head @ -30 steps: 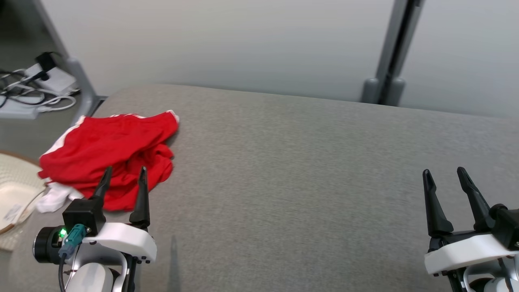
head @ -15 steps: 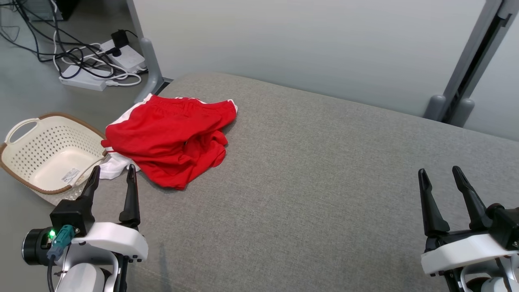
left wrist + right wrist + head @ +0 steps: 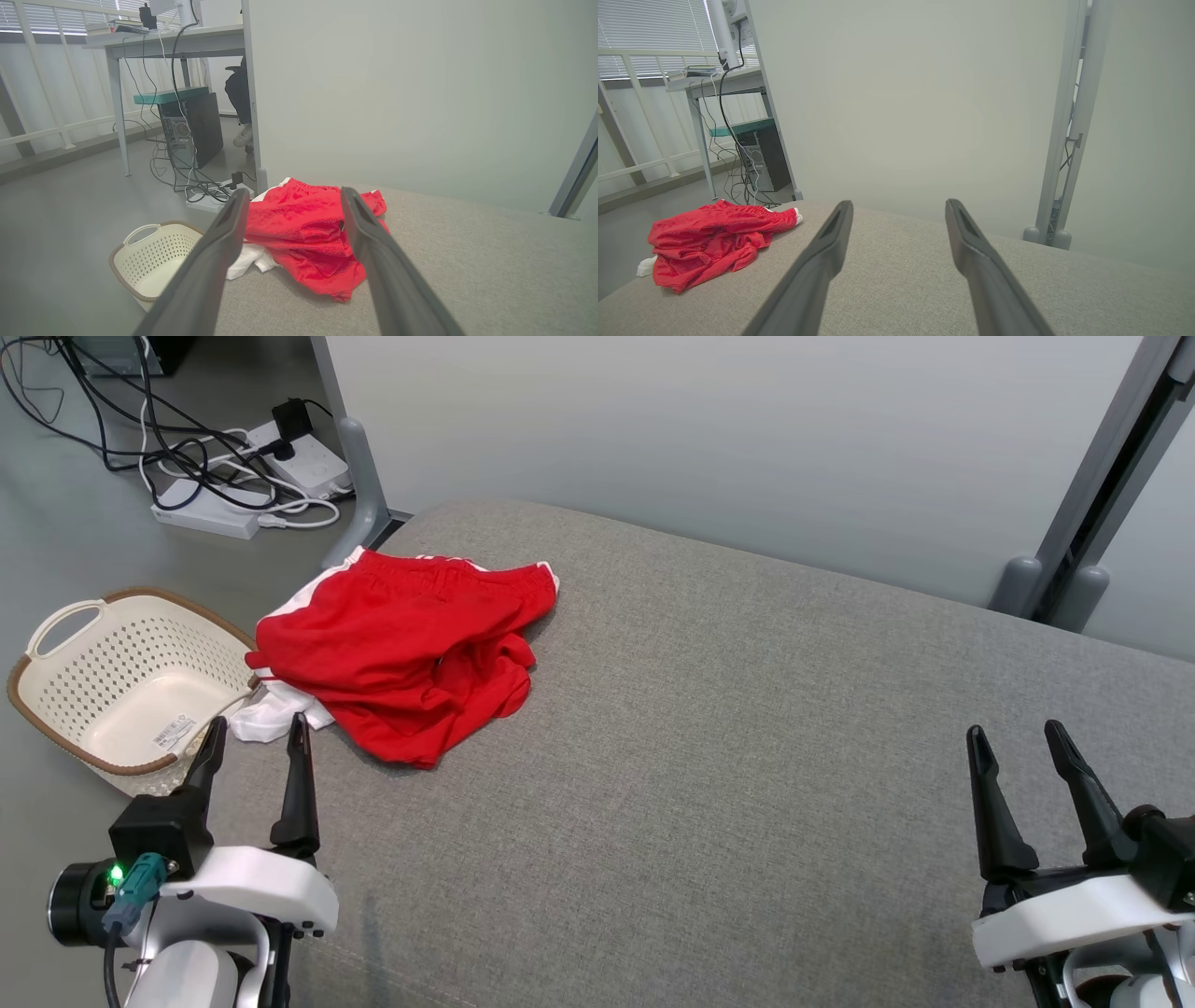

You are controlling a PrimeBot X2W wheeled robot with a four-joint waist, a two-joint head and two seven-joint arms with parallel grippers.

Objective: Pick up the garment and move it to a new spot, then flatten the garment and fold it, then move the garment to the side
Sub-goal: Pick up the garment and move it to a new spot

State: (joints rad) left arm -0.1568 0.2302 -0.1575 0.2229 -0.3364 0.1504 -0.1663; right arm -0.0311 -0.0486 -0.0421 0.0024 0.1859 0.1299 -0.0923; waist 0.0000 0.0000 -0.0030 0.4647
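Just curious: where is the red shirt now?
In the head view the red garment lies at the far left corner of the grey cushion, beside the cream basket, ahead of the left gripper.

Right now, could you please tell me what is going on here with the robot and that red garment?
Nothing is being handled yet. The red garment lies crumpled near the far left corner of the gray padded surface, beside a cream basket on the floor. The left hand hovers open a little short of the garment, not touching it, and the right hand is open and empty over the surface's right side. The pick-up has not yet begun.
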